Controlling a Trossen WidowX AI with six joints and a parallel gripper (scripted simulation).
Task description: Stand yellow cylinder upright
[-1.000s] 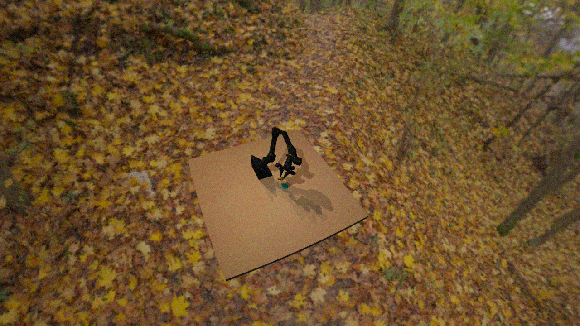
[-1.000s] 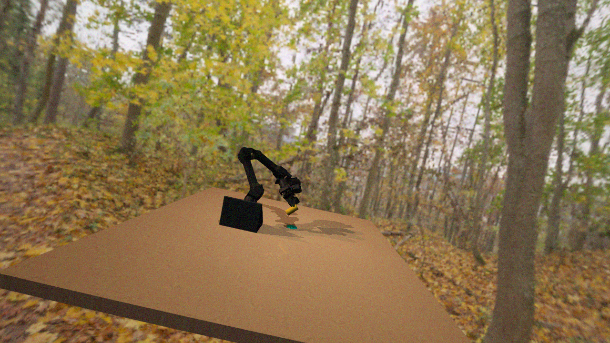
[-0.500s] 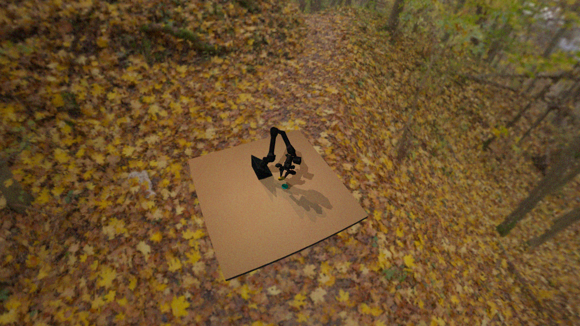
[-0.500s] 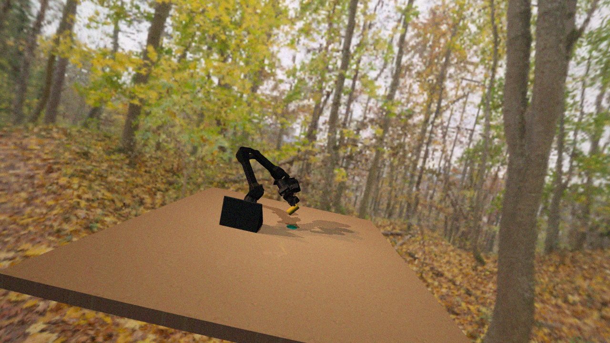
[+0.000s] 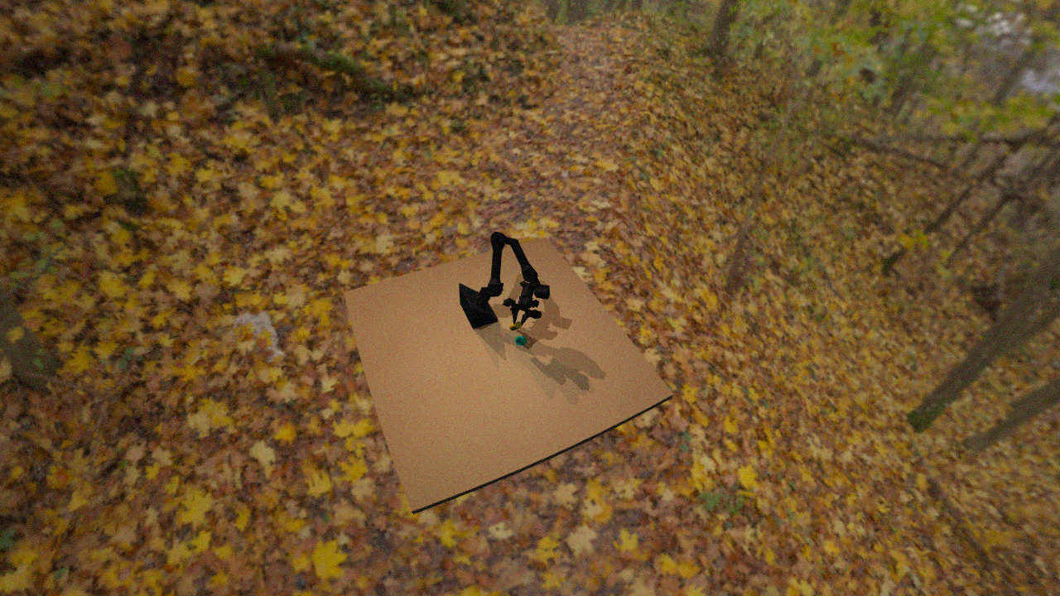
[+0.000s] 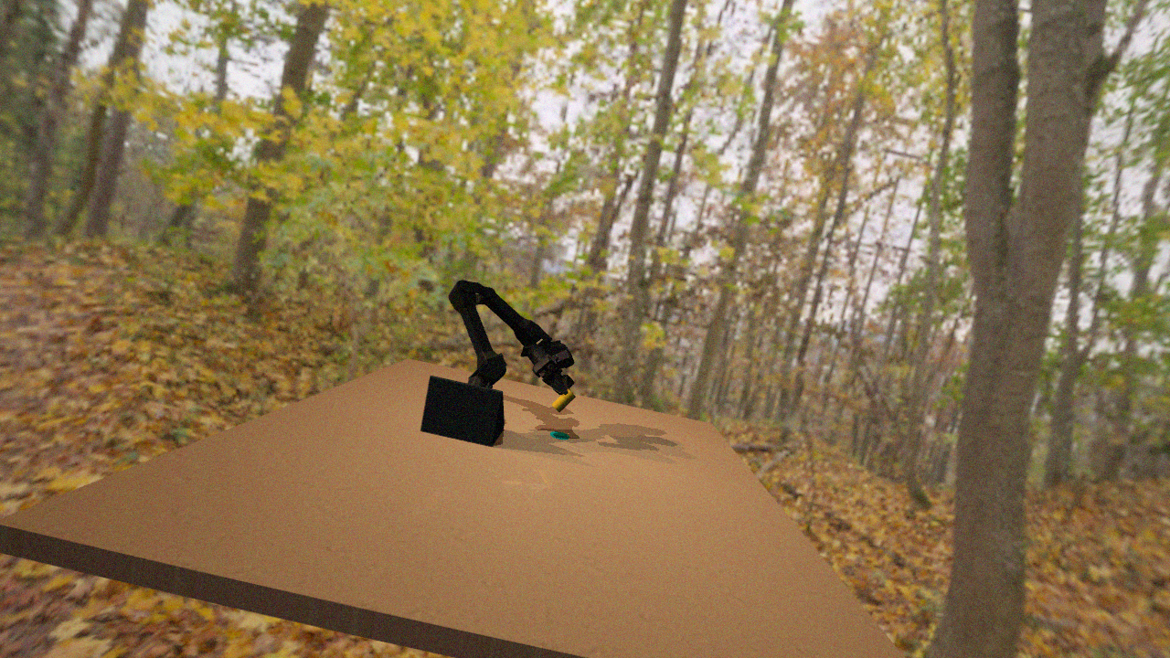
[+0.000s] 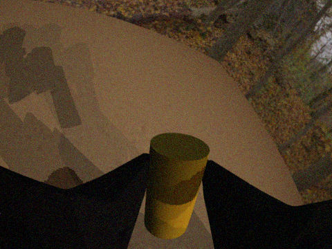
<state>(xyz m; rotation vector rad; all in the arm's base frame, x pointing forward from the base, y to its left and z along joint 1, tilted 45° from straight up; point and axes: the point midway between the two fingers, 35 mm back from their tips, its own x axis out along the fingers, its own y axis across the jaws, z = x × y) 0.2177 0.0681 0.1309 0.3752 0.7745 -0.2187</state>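
Observation:
The yellow cylinder (image 5: pixel 515 326) (image 6: pixel 562 400) (image 7: pixel 174 187) is held tilted in the air, well above the table. My gripper (image 5: pixel 517 324) (image 6: pixel 566 393) (image 7: pixel 176 164) is shut on it, with a black finger on each side of it in the wrist view. The cyan circle (image 5: pixel 520 340) (image 6: pixel 559 435) lies flat on the table, below the cylinder in the exterior view, and is partly in shadow. I cannot make out the circle in the wrist view.
The black base block (image 5: pixel 477 307) (image 6: pixel 462 410) of the arm stands on the brown table (image 5: pixel 445 415) (image 6: pixel 491 556) near the circle. The arm's shadows fall across the table beside the circle. Leaf-covered ground and trees lie beyond the table's edges.

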